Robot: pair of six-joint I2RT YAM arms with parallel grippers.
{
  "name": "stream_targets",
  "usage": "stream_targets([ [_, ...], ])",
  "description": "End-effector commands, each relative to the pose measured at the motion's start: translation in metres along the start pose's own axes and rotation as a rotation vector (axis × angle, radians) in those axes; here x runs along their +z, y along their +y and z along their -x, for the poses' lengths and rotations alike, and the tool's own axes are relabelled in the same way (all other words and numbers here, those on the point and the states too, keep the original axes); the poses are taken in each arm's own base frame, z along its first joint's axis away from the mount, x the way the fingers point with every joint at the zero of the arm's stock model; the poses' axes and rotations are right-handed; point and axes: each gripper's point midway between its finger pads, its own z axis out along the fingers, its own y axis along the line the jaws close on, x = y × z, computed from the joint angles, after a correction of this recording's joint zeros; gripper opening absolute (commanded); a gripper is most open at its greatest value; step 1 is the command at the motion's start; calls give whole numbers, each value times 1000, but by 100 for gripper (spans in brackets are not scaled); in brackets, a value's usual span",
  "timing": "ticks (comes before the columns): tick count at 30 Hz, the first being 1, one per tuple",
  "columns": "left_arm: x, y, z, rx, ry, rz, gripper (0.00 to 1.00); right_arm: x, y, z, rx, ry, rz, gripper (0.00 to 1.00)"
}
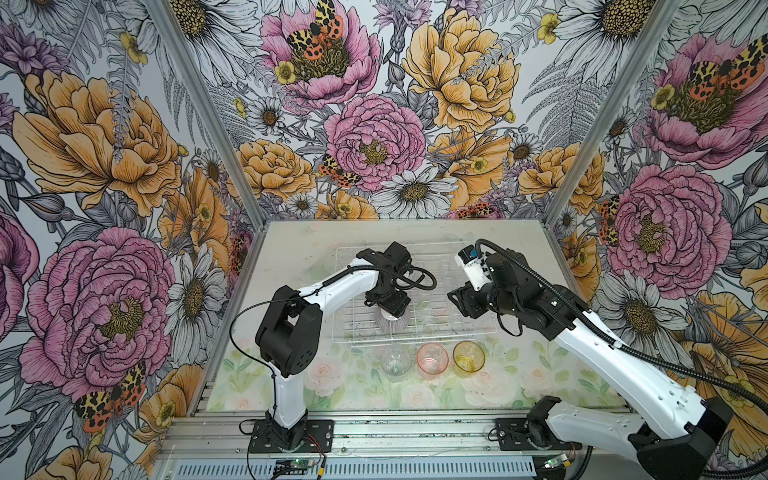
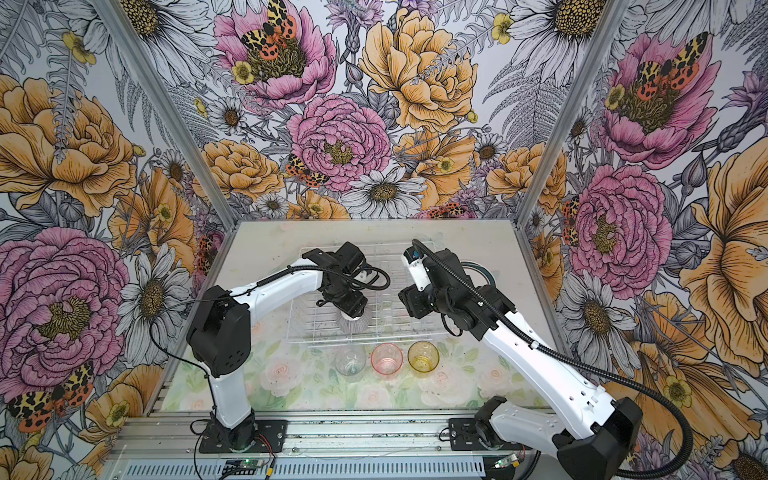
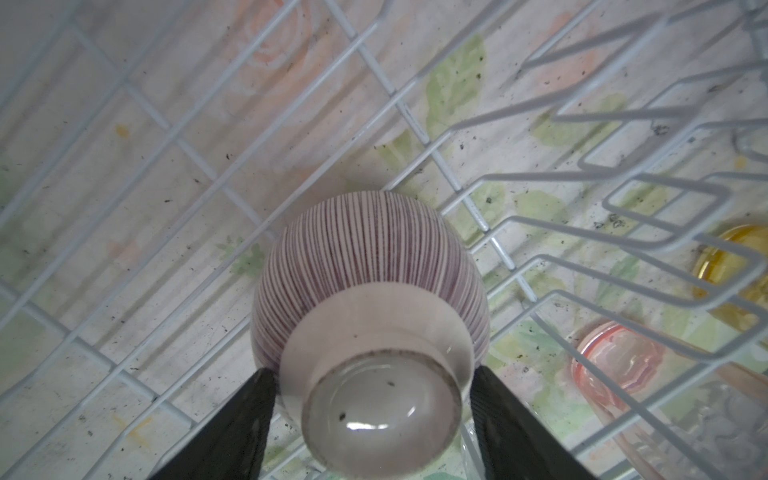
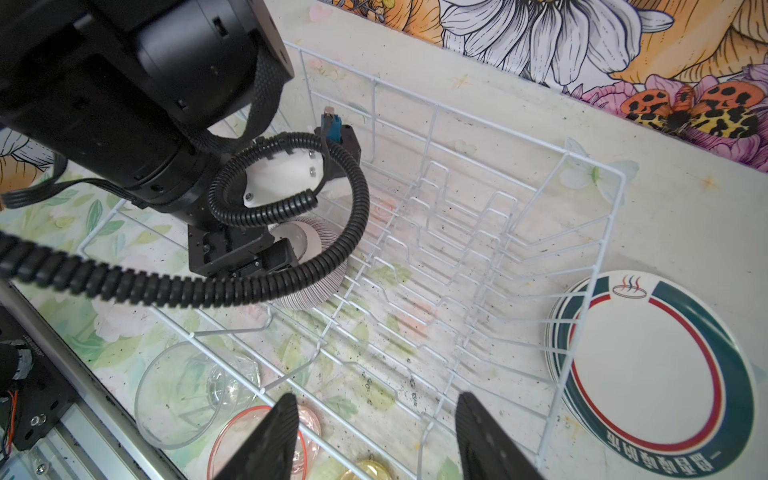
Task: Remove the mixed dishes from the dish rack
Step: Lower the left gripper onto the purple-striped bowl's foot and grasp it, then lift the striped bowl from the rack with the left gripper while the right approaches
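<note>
The ribbed grey-purple bowl [image 1: 392, 325] [image 3: 370, 257] sits upside down near the front of the white wire dish rack [image 1: 436, 332] [image 4: 457, 109]. My left gripper [image 1: 392, 312] [image 3: 372, 370] comes down over it, with the two black fingers against opposite sides just above the white foot. My right gripper [image 1: 457, 297] [image 4: 376, 415] hangs open over the rack's front right part with nothing between its fingers. Clear [image 1: 395, 361], pink [image 1: 432, 359] and amber [image 1: 468, 356] tumblers stand upright on the table in front of the rack. Stacked teal-and-red-rimmed plates [image 4: 652, 370] lie on the table beside the rack.
Rows of upright prongs [image 4: 457, 232] fill the rack's middle and right. The left arm's black cable loop [image 4: 353, 216] arches over the bowl. A metal rail [image 1: 374, 432] with the arm bases runs along the table's front edge, and floral walls close in the other three sides.
</note>
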Motion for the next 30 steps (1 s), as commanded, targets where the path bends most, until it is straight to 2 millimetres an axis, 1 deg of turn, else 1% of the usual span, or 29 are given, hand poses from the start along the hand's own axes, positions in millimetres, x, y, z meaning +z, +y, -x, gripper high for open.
stream_targets([
  [1,-1,4,5,-16,-4,8,75,-5,0,6,14,-42,10,62],
  [5,1,6,3,-14,8,15,72,-5,-1,5,17,-40,9,62],
  [17,-3,9,3,-20,-2,3,49,0,-6,0,43,-35,1,62],
  [20,-2,11,2,-31,1,-7,45,2,-8,-1,53,-35,1,63],
  [25,-8,14,2,-46,-12,-19,43,4,-12,-4,89,-36,9,62],
  [30,-18,20,4,-62,-42,-30,43,9,-7,-5,140,-48,94,62],
])
